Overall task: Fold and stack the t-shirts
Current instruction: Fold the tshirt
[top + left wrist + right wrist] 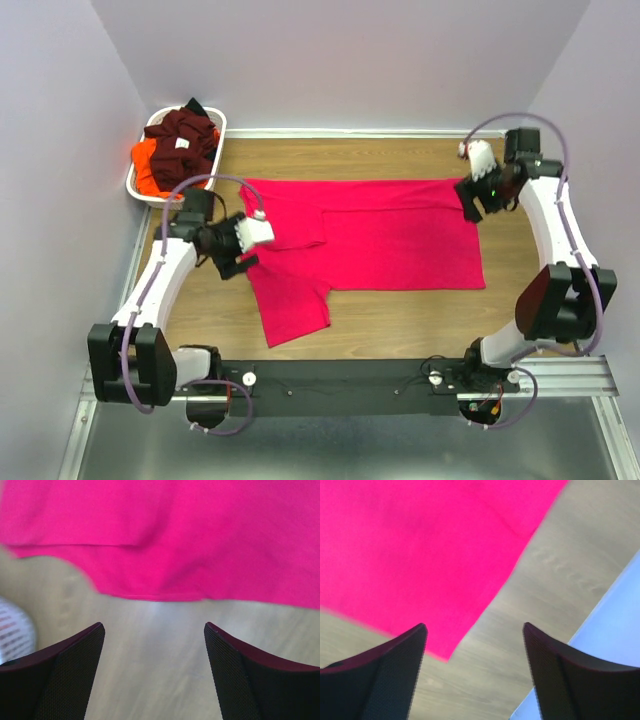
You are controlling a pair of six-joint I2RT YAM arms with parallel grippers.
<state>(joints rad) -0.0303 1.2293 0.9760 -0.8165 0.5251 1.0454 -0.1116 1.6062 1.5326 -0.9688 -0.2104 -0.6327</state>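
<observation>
A bright pinkish-red t-shirt [380,235] lies spread flat on the wooden table, with one part folded over near the middle and a sleeve [290,300] reaching toward the near edge. More t-shirts, dark maroon [185,135] and orange [148,165], are piled in the basket. My left gripper [238,262] hovers at the red shirt's left edge, open. In the left wrist view the left gripper [152,626] has only bare wood between its fingers and the shirt's hem [160,597] lies just ahead. My right gripper [470,205] is open over the shirt's far right corner. In the right wrist view the right gripper [474,625] holds nothing, beside that corner [445,652].
A white oval basket [137,190] stands at the far left corner, and its rim [12,630] shows in the left wrist view. Lilac walls close in the table on three sides, one wall [615,625] close to the right gripper. Bare wood [400,320] lies in front of the shirt.
</observation>
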